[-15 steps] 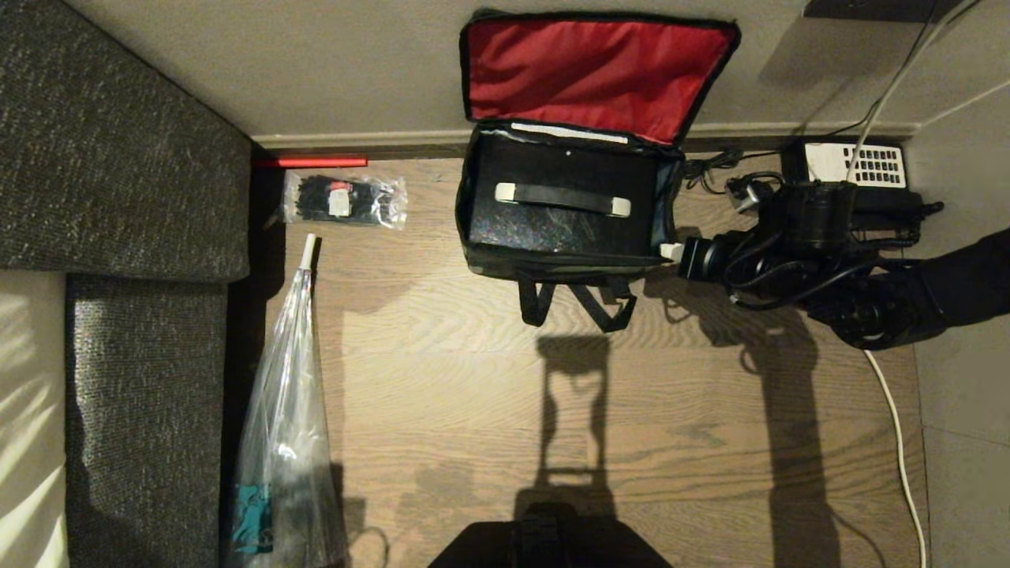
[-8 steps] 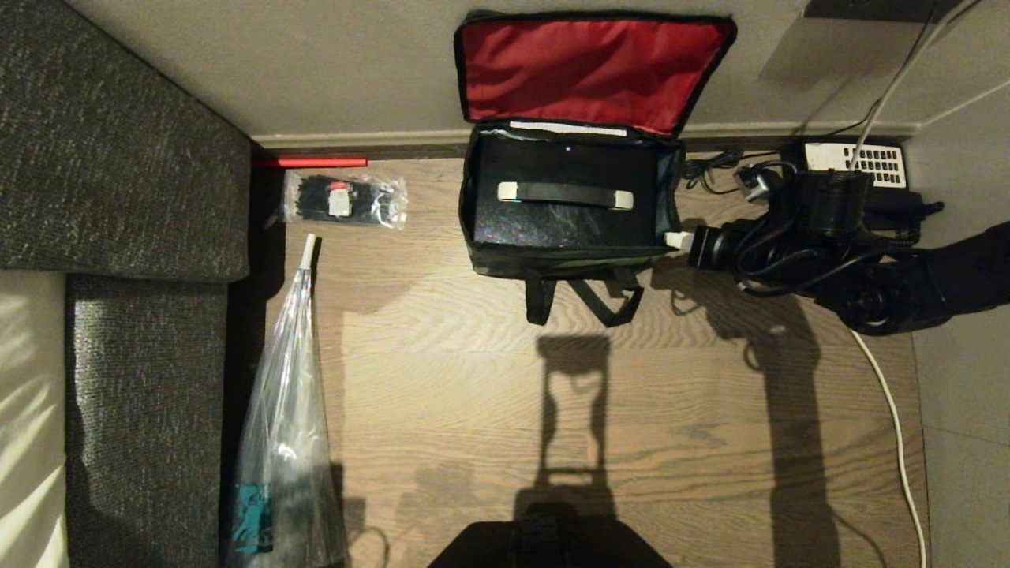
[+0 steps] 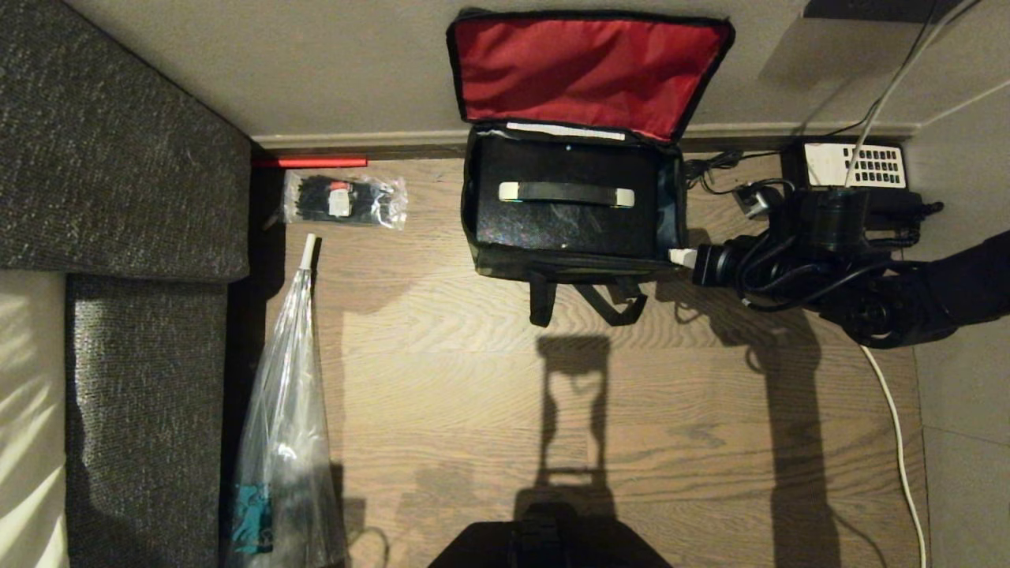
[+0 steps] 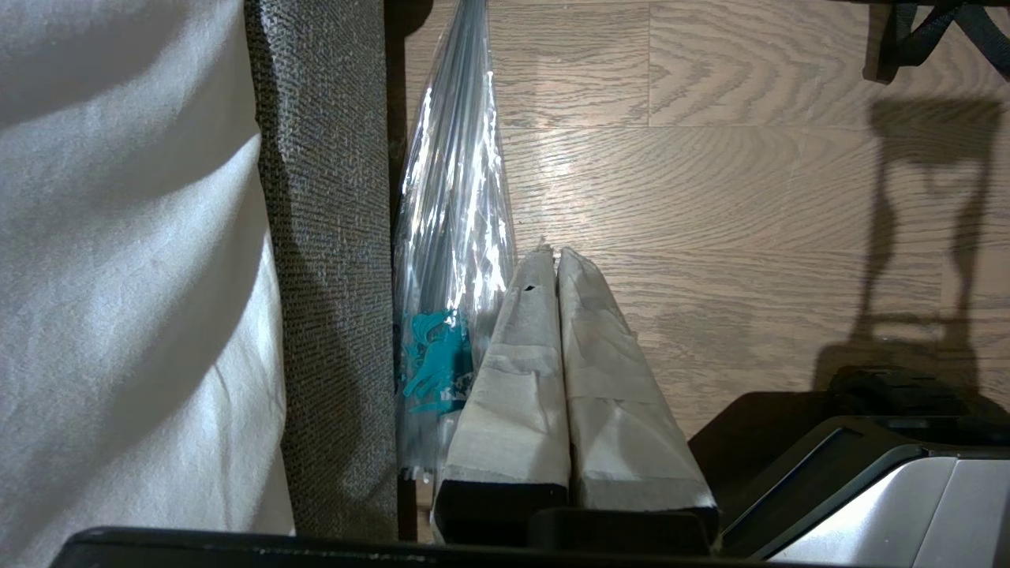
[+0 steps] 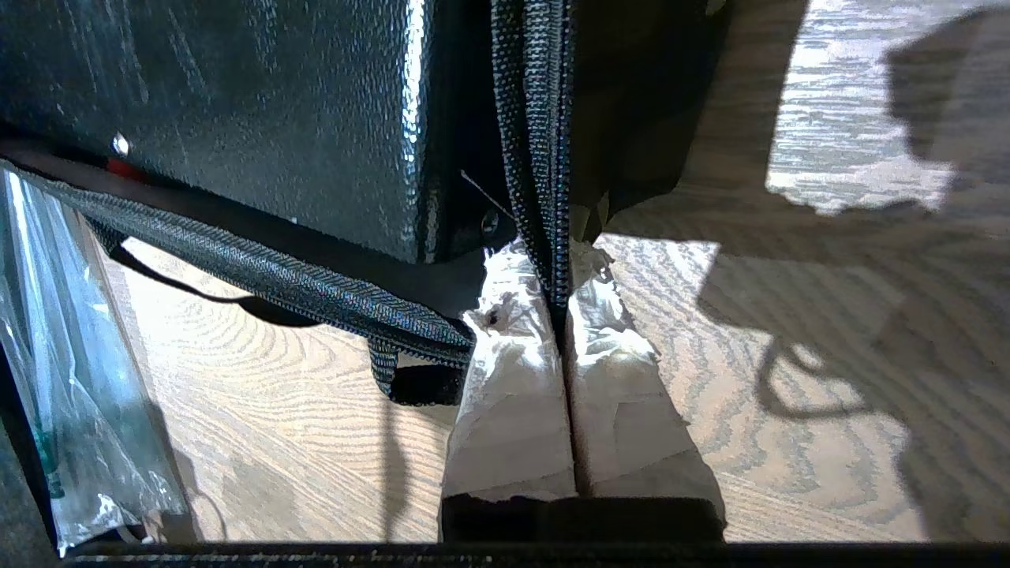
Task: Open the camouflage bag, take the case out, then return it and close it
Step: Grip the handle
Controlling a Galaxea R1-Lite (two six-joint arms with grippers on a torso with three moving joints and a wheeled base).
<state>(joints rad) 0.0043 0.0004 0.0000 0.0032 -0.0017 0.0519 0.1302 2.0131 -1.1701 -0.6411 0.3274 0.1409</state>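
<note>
Right gripper (image 5: pixel 562 296) jaws pressed together on a black webbing edge at the bag's (image 3: pixel 572 264) near right corner; in the right wrist view the strip runs straight down between the taped fingertips (image 5: pixel 513 371). Left gripper (image 4: pixel 552 260) parked low by the sofa (image 4: pixel 331 237), jaws together, nothing between them, beside a clear plastic sleeve (image 4: pixel 454 197). Bag sits on the wood floor (image 3: pixel 552 410) against the wall, lid (image 3: pixel 588 71) thrown back upright, red lining showing. Case (image 3: pixel 564 209) lies inside, filling nearly the whole compartment, handle (image 3: pixel 565 193) up and level, shimmer along its near edge. Not yet removed, by my reading. Risks: the grip is on soft trim, not the case, so a pull here would likely drag or tilt the whole bag across the floor rather than free anything. Fit looks snug, so the case could bind on the walls and lift the bag with it. Lid leans on the wall only and could flop forward over the opening if the bag shifts. Cables and a desk phone (image 3: pixel 856 166) lie just beside the right arm; a sweep outward could snag them. Packet of black ties (image 3: pixel 343 199) sits well apart to the left, out of the way.
</note>
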